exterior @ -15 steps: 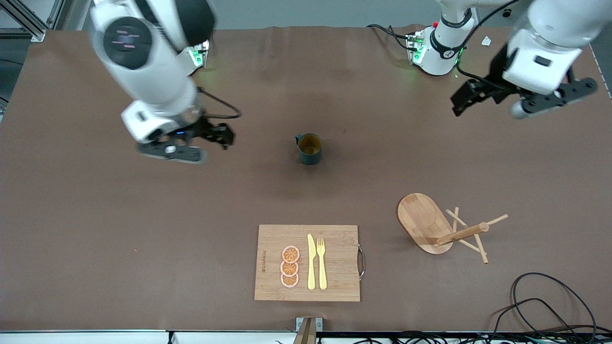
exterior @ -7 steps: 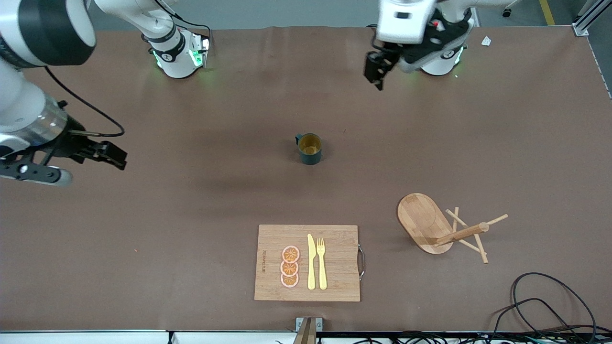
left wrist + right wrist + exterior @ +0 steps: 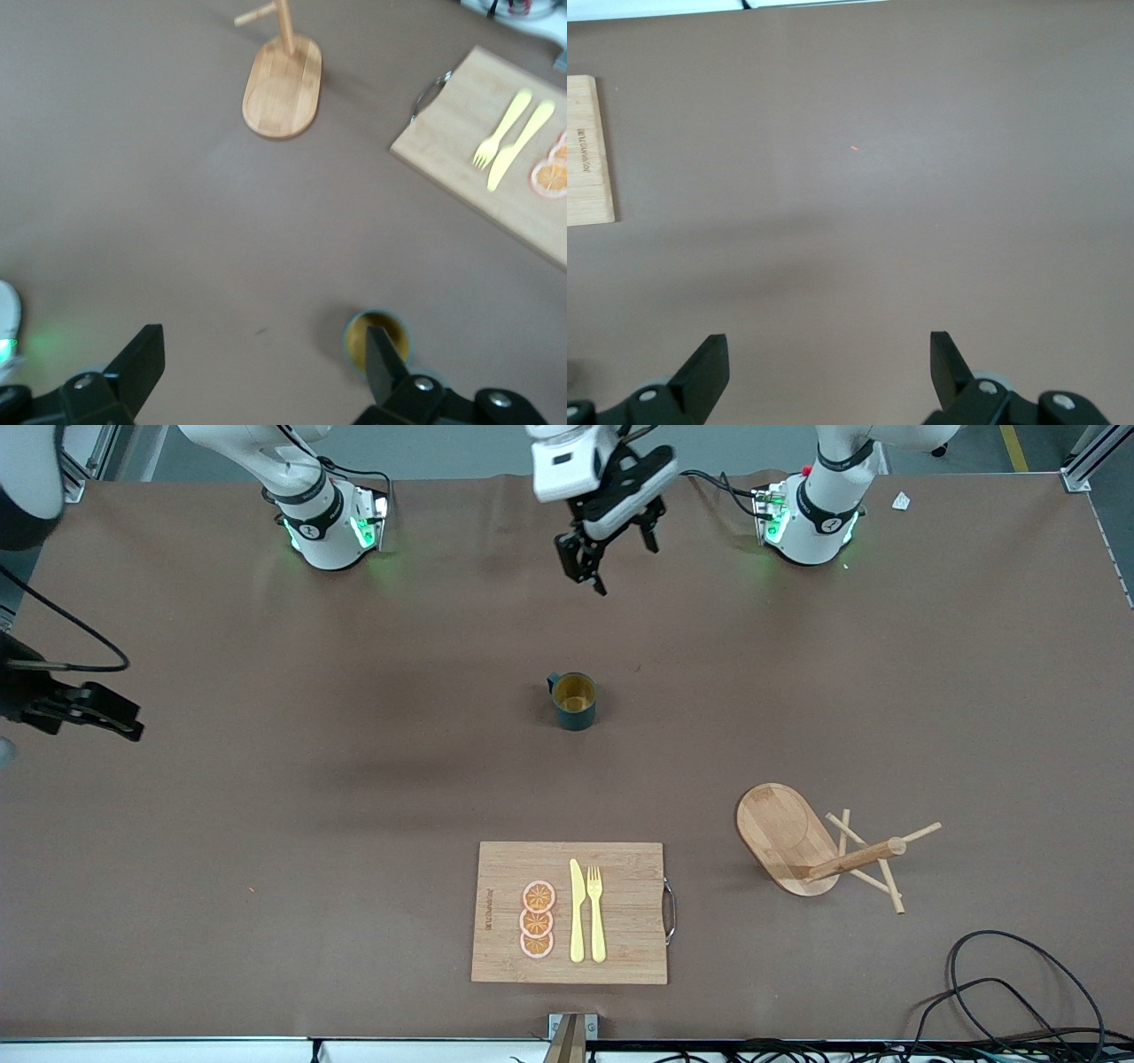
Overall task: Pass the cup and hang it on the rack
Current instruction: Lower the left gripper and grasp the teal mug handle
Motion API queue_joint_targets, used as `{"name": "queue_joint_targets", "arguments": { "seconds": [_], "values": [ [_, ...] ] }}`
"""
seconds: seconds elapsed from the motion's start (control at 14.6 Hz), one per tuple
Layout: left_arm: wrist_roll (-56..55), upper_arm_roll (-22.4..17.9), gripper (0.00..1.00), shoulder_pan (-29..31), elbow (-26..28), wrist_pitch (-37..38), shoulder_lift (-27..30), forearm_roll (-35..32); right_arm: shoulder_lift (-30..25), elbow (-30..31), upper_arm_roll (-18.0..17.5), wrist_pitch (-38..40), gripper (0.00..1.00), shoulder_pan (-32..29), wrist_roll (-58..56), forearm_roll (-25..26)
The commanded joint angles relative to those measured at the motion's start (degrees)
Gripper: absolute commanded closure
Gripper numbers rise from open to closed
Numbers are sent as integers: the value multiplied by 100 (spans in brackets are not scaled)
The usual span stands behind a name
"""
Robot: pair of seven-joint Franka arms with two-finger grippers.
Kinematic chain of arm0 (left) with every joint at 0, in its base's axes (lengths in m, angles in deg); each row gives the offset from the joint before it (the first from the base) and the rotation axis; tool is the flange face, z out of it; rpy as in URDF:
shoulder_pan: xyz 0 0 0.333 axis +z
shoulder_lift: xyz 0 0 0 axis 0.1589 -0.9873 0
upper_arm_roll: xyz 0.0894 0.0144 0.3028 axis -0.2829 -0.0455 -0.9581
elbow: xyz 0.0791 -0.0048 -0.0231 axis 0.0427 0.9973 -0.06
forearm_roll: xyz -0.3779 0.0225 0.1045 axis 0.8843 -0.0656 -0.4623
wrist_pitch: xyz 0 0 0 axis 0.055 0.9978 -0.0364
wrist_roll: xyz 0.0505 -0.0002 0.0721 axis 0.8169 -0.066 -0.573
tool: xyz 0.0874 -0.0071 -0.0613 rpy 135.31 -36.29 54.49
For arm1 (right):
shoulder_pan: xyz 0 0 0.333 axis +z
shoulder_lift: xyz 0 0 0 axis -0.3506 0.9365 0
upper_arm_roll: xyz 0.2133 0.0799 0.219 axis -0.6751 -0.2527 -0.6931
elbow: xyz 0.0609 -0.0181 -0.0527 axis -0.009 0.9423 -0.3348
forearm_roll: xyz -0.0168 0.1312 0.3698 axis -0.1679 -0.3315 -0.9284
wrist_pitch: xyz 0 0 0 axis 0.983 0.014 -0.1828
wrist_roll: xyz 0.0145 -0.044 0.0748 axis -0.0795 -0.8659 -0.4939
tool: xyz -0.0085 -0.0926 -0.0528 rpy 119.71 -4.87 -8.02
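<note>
1. Counter (image 3: 266,886) – brown sheet reaching the frame's side edges; wide bare stretches at centre left and lower left of the front view, and along the upper right.
2. Cup (image 3: 574,701) – upright at frame centre, handle toward upper left, yellow inside showing. Bare counter all round it; nothing touching.
3. Rack (image 3: 788,838) – lower right of the front view, oval base on the counter, post and pegs leaning toward the frame's right in this view. Well apart from the cup.
4. Cutting board (image 3: 571,912) – lower centre, close to the bottom edge; knife (image 3: 577,911), fork (image 3: 596,912) and three orange slices (image 3: 537,919) on it. A clear lane lies between board and rack.
5. Black cable (image 3: 1019,983) looped at the lower right corner.
6. Left tool (image 3: 609,558) – upper centre of the front view, over bare counter above the cup in frame, pointing down. Fingers spread wide, nothing between them; in the left wrist view the cup (image 3: 376,338) sits by one finger (image 3: 385,356).
7. Right tool (image 3: 84,713) – at the left edge, mid-height, arm mostly out of frame. Spread wide and empty; the right wrist view shows bare counter under it, with a corner of the board (image 3: 586,150) at upper left.
</note>
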Motion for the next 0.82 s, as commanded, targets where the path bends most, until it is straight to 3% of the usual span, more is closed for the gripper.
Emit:
{"name": "queue_joint_targets", "arguments": {
  "seconds": [0.0, 0.21, 0.27, 0.55, 0.76],
  "values": [
    [-799, -35, 0, -496, -228, 151, -827, -930, -186, 74, -106, 60, 0, -190, -176, 20],
    [-1826, -105, 0, -1049, -385, 160, -1748, -1826, -186, 83, -124, 112, 0, -331, -369, -33],
    [-2004, -340, 0, -1365, -499, 178, -2083, -2108, -195, 83, -115, 121, 0, -348, -378, -33],
    [-2041, -2115, 0, -3026, -1228, 126, -3121, -2163, -204, 74, -97, 201, 0, -480, -693, -15],
    [-2277, -2241, 0, -3108, -1309, -295, -3430, -2181, -274, 74, -132, 183, 0, -560, -677, -24]
  ]
}}
